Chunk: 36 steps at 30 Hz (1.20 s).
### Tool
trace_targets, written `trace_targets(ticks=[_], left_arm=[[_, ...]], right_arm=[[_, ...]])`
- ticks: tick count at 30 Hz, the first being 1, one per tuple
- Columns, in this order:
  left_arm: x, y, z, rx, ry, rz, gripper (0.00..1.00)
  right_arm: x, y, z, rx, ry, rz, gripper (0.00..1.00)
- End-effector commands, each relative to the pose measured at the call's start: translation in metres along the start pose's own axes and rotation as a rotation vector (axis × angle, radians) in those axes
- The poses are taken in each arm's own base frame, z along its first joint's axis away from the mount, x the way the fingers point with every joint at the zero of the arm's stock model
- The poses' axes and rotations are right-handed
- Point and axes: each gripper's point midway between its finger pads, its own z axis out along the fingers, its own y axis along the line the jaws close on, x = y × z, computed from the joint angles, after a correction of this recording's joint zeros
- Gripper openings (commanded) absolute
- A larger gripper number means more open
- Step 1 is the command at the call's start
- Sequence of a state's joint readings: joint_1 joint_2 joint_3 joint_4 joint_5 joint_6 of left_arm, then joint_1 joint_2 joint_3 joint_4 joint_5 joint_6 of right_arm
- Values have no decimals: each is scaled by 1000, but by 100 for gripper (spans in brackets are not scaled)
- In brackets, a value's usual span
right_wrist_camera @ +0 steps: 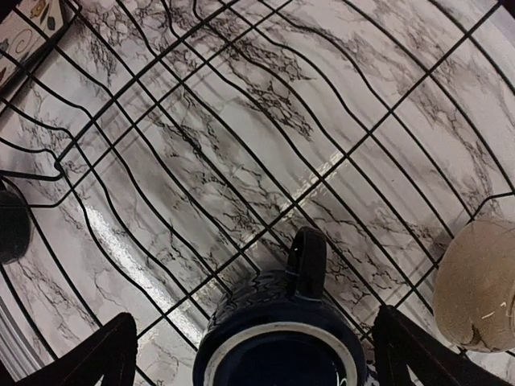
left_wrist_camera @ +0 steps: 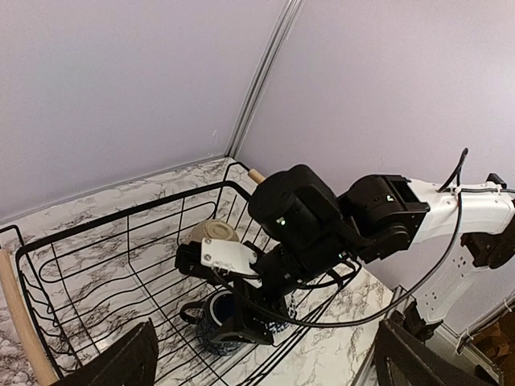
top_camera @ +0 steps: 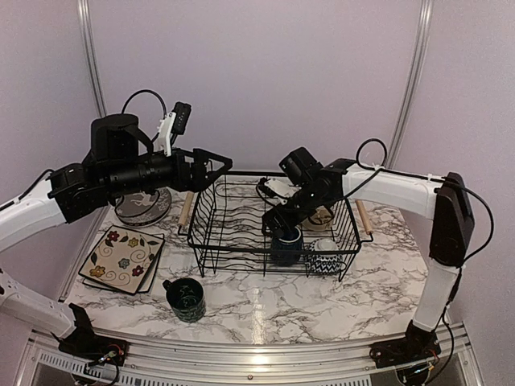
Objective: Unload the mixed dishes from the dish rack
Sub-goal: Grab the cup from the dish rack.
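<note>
The black wire dish rack [top_camera: 233,211] stands mid-table. In it are a dark blue mug [top_camera: 286,245], a beige bowl [top_camera: 322,217] and a blue-white chevron bowl [top_camera: 326,259]. My right gripper [top_camera: 283,225] is open and reaches down into the rack. In the right wrist view its fingers [right_wrist_camera: 105,354] stand on either side of the mug [right_wrist_camera: 282,330], not closed on it. My left gripper [top_camera: 219,165] is open and empty, held above the rack's far left corner. A dark green mug [top_camera: 187,297], square floral plates [top_camera: 122,259] and a round striped plate [top_camera: 143,207] lie on the table at left.
The rack's wooden handles [top_camera: 187,211] run along its short sides. The left arm hangs over the round plate and hides its far edge. The beige bowl [right_wrist_camera: 475,289] lies just right of the mug. Walls close the back and both sides.
</note>
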<state>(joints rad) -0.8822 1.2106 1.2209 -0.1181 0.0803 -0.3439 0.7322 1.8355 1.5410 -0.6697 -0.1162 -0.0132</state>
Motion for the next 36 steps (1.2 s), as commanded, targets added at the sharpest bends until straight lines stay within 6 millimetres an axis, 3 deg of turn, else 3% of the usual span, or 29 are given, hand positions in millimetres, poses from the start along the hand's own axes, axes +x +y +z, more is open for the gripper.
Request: trace_targets(ticks=[1,8,12,25,28,31,36], left_arm=[[-28,-8,17,55,-77,12,97],[-9,-5,36,72,-14,-16,99],[-13,-4,35,71,-42,-29,99],[-8,9,32,21,-33,-50,99],[-8,11,32,14,-32,-55,99],[-9,11,32,15,-35,-51,99],[-2,16,31,-8,-9,-56,99]], right_arm=[[25,-13,-3,102,114,-32,98],[46,-19,7,131,182,-35,98],[47,-10,14,76,188,-26,99],[62,-16,31,98,249,-28,98],[62,-15,32,88,245,-29,93],[59,-12,33,77,237,-29,80],[41,-11,21,78,170,-32,68]])
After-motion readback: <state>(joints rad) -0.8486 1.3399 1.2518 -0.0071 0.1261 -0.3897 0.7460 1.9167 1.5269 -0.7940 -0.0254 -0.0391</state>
